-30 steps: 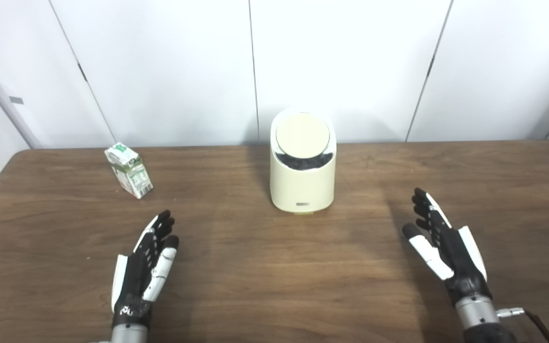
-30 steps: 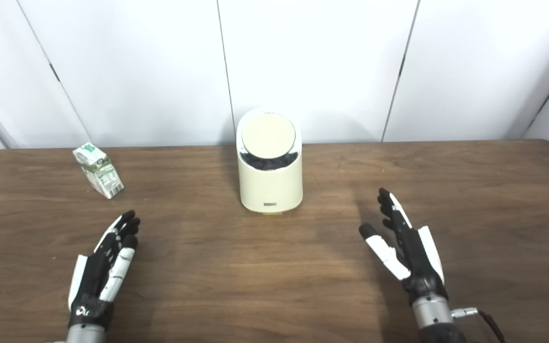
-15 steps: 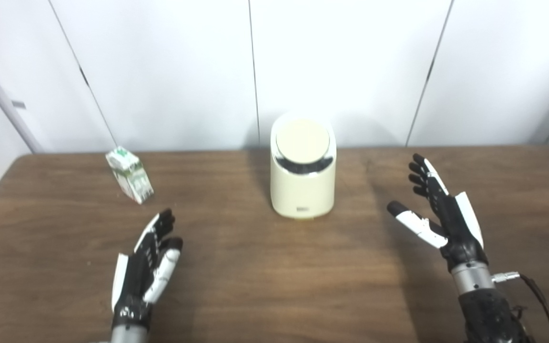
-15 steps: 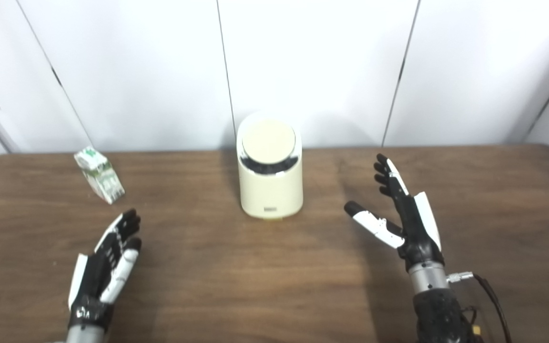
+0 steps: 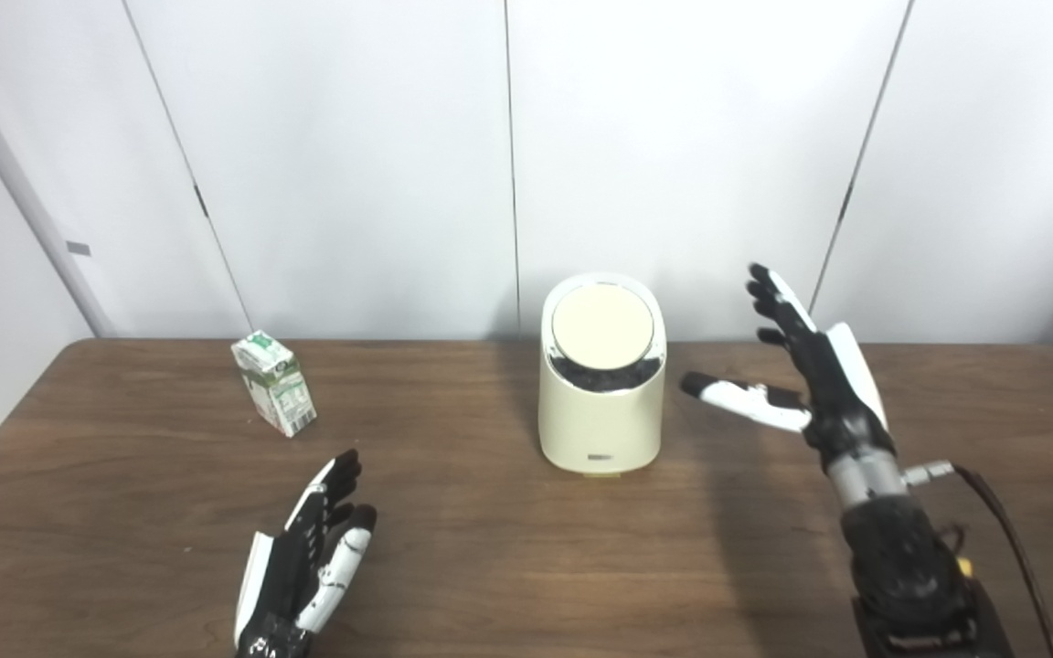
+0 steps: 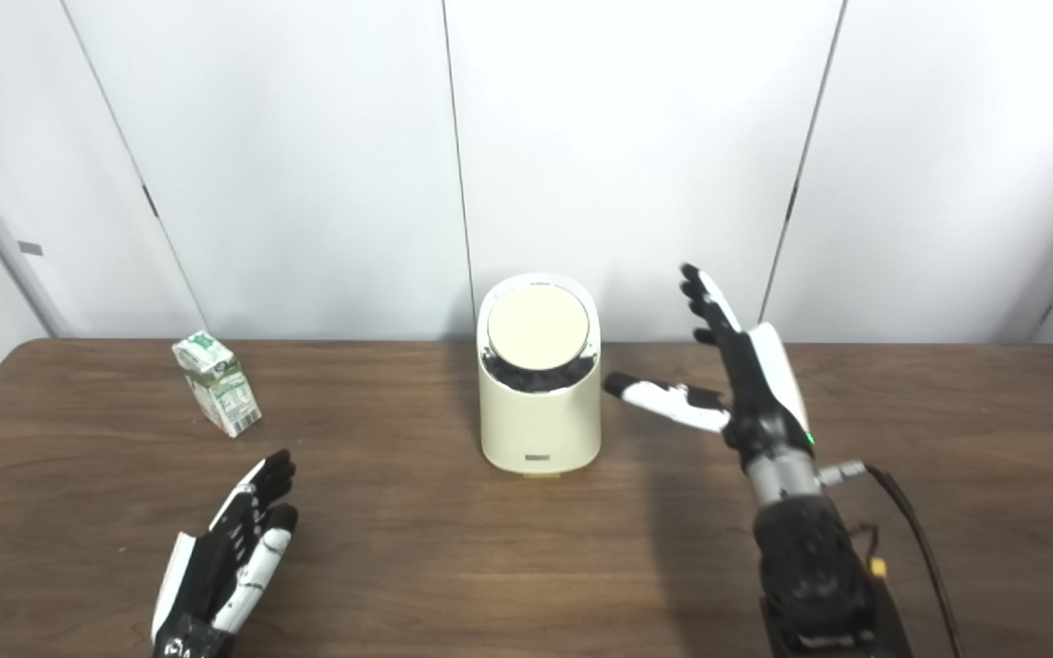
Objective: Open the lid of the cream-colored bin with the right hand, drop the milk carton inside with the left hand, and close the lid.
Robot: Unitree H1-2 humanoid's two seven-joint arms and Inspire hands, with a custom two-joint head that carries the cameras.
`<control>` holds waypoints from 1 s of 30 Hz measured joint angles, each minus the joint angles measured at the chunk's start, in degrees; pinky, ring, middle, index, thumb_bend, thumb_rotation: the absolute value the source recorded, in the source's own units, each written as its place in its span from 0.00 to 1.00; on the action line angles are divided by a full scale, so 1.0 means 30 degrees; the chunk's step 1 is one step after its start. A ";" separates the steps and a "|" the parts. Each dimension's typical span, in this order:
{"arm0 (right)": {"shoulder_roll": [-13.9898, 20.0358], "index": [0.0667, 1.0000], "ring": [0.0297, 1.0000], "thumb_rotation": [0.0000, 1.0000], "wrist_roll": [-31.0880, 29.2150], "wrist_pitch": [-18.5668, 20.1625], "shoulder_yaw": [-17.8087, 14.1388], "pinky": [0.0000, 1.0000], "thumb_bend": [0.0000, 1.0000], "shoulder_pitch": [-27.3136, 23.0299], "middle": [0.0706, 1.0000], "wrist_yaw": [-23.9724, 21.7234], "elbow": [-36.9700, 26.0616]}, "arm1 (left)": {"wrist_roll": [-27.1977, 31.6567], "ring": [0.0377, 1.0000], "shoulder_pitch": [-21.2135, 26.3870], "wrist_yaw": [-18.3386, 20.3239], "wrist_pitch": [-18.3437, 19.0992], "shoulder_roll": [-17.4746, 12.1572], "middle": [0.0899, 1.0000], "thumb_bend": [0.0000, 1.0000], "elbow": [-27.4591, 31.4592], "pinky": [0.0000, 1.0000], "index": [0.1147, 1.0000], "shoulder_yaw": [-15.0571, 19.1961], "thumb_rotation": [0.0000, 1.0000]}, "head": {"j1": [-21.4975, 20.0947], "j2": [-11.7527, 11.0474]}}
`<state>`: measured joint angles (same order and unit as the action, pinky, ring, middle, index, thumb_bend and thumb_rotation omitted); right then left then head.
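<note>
The cream-colored bin (image 5: 601, 402) stands mid-table, its round lid (image 5: 601, 326) tilted toward me and down on the rim. A small green-and-white milk carton (image 5: 274, 383) stands upright at the back left. My right hand (image 5: 805, 370) is raised and open just right of the bin, thumb stretched toward it without touching. My left hand (image 5: 312, 557) rests open near the front edge, well short of the carton.
The brown wooden table (image 5: 490, 567) spans most of the view under white panels (image 5: 353, 164). A black cable (image 5: 1006, 539) trails from my right wrist. Nothing else stands on the table.
The camera has tilted up. My right hand has risen and swung left, from low on the table to beside the bin's top. The left hand has stayed put.
</note>
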<state>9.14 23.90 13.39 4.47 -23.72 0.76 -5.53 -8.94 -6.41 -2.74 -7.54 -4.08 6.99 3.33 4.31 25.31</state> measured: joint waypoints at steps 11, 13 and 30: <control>0.0068 0.92 0.89 0.37 0.1007 0.0194 0.0999 0.79 0.87 -0.2359 0.91 -0.0087 0.2900 | -0.0998 0.91 -0.0323 -0.0325 0.0132 0.0515 0.89 0.51 0.0423 0.89 0.93 -0.0307 0.75 | -0.0146 0.0146; 0.0049 0.92 0.90 0.36 0.0983 0.0197 0.0993 0.81 0.87 -0.2639 0.92 -0.0082 0.3370 | -0.1080 0.91 -0.0376 -0.0336 0.0269 0.0530 0.89 0.51 0.0465 0.90 0.94 -0.0343 0.76 | -0.0030 0.0175; -0.0246 0.91 0.87 0.36 0.1969 -0.0128 0.1940 0.78 0.86 -0.5603 0.90 0.1277 0.7372 | -0.1241 0.90 -0.0744 -0.0394 0.0621 0.0943 0.89 0.55 0.0871 0.88 0.93 -0.0560 0.76 | -0.0146 0.0585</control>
<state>8.40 29.80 13.00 10.29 -40.53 4.59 16.58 -12.66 -8.65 -3.92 -5.68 -1.25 9.61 1.65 3.87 27.07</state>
